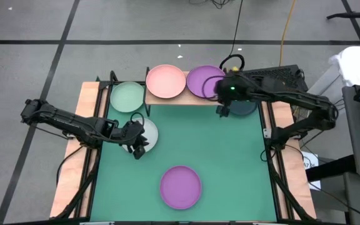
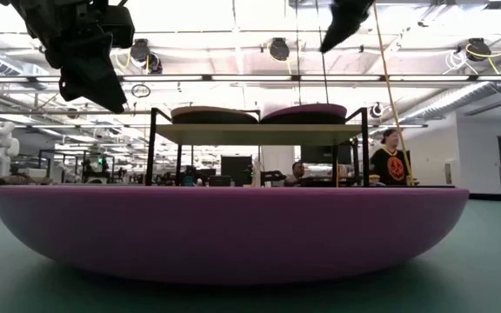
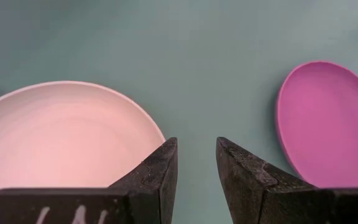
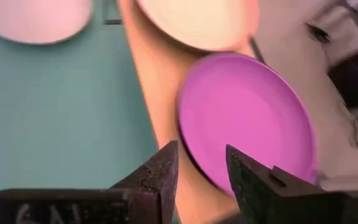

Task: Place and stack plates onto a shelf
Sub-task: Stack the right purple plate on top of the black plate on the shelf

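A light-wood shelf (image 1: pixel 192 100) stands at the table's far middle. A pink plate (image 1: pixel 165 81) and a purple plate (image 1: pixel 202 81) lie side by side on it. A mint plate (image 1: pixel 127 97) lies on the mat left of the shelf, and a white plate (image 1: pixel 149 132) nearer, at the left. A second purple plate (image 1: pixel 180 186) lies near the front edge. My right gripper (image 4: pixel 201 152) hangs nearly shut above the shelf's right end, by the purple plate (image 4: pixel 247 112). My left gripper (image 3: pixel 196 146) is nearly shut, above the white plate.
A dark teal plate (image 1: pixel 244 107) lies on the mat by the shelf's right end, partly under my right arm. Light-wood strips (image 1: pixel 74 156) run along both table sides. Bare green mat (image 1: pixel 217 150) stretches between the shelf and the front purple plate.
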Available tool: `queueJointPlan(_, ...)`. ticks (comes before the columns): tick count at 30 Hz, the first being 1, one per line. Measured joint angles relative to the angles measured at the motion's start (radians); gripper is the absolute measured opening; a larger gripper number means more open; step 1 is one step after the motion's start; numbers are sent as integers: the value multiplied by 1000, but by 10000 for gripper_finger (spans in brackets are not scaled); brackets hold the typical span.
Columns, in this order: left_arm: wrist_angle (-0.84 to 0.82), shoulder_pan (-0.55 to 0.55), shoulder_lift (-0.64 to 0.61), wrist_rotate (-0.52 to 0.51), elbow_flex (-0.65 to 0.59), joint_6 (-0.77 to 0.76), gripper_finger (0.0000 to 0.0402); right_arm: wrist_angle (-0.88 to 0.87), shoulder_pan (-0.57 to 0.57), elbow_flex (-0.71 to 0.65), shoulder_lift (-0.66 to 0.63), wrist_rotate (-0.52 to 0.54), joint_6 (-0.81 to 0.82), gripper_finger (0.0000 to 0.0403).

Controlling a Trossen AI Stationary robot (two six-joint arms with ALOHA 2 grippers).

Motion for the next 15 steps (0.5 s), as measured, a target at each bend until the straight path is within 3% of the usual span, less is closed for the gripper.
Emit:
queueJointPlan(4, -2, 0, 0, 0, 0, 15, 115, 6, 4, -96, -65, 51, 72, 103)
queueJointPlan(15, -1, -4, 0, 35, 0, 12, 115, 484, 0, -516, -172, 69, 210, 5)
